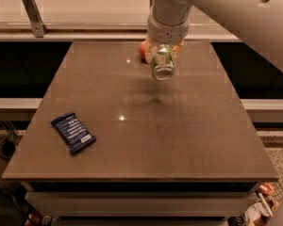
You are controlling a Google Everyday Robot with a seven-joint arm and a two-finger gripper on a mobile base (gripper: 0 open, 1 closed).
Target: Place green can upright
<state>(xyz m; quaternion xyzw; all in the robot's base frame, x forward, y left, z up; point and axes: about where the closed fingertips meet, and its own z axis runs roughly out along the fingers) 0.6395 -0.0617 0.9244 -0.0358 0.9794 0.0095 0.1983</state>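
Observation:
The green can (162,68) hangs in the air above the far middle of the brown table (146,140), tilted, with its shiny silver end turned toward the camera. My gripper (163,56) comes down from the white arm at the top of the view and is shut on the can's green body. A faint shadow of the can falls on the tabletop just below it. Most of the can's upper part is hidden between the fingers.
A red apple (142,51) sits at the table's far edge, just left of and behind the can. A dark blue snack bar (73,132) lies near the front left. A pale counter runs behind the table, with dark gaps on both sides.

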